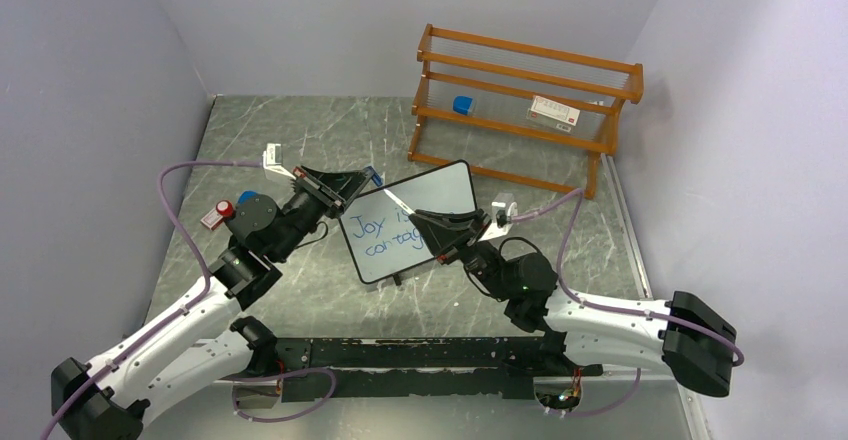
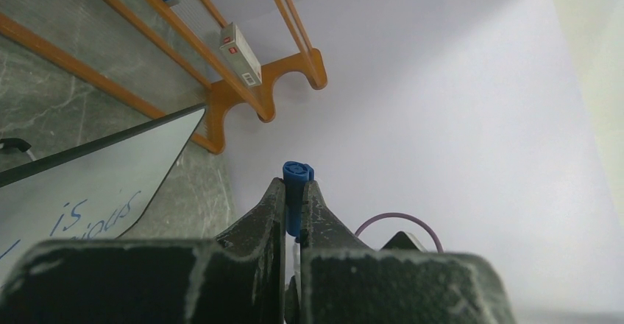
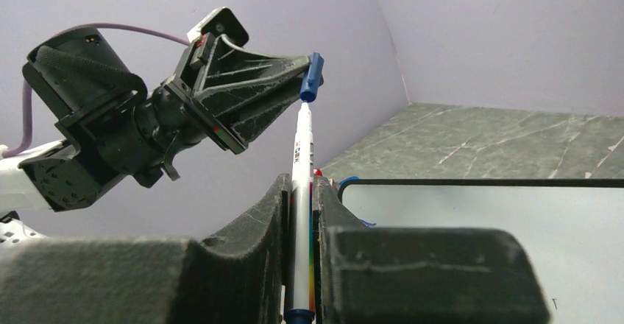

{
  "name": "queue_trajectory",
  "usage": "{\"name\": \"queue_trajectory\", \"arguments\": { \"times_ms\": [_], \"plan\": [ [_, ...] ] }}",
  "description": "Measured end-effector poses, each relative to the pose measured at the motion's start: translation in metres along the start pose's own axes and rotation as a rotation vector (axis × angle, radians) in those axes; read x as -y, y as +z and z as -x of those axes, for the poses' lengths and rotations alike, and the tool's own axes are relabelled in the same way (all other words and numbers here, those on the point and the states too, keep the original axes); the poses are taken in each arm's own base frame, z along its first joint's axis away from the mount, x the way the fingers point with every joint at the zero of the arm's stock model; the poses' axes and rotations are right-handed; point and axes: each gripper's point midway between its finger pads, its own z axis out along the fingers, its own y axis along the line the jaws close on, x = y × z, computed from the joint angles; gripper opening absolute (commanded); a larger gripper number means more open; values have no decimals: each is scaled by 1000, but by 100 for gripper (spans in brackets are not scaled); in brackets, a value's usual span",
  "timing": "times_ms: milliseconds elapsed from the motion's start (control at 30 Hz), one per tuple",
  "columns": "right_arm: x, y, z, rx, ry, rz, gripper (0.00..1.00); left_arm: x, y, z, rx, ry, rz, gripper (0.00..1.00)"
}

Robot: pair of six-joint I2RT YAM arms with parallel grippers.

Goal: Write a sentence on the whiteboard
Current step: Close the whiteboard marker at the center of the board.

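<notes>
The whiteboard (image 1: 440, 192) stands tilted at the table's middle, with the sentence (image 1: 385, 235) in blue marker on it; "is" and part of a second line (image 2: 88, 217) show in the left wrist view. My left gripper (image 2: 294, 184) is shut on a blue marker cap (image 2: 297, 173). My right gripper (image 3: 300, 184) is shut on a white marker (image 3: 302, 155) that points up. The marker's tip meets the open end of the cap (image 3: 312, 76), above the board's upper left corner. In the top view the left gripper (image 1: 365, 178) and right gripper (image 1: 418, 218) face each other over the board.
An orange wooden rack (image 1: 525, 100) stands at the back right, holding a blue item (image 1: 462, 105) and a white box with a red label (image 1: 555, 110). A red-capped object (image 1: 218, 212) and a blue object (image 1: 247, 198) lie left of the left arm. Walls close in on three sides.
</notes>
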Motion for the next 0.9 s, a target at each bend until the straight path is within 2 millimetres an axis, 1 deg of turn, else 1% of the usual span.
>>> {"name": "queue_trajectory", "arguments": {
  "times_ms": [167,400,667,900],
  "plan": [
    [2,0,-3,-6,-2,-9,0,3,0,0,1,-6,-9,5],
    [2,1,-1,2,0,-9,0,3,0,-1,-1,-8,-10,5],
    [1,1,0,7,2,-8,0,-1,2,-5,-12,-8,2,5],
    [1,1,2,15,4,-10,0,4,2,-6,-12,-10,-16,5]
  ]
}}
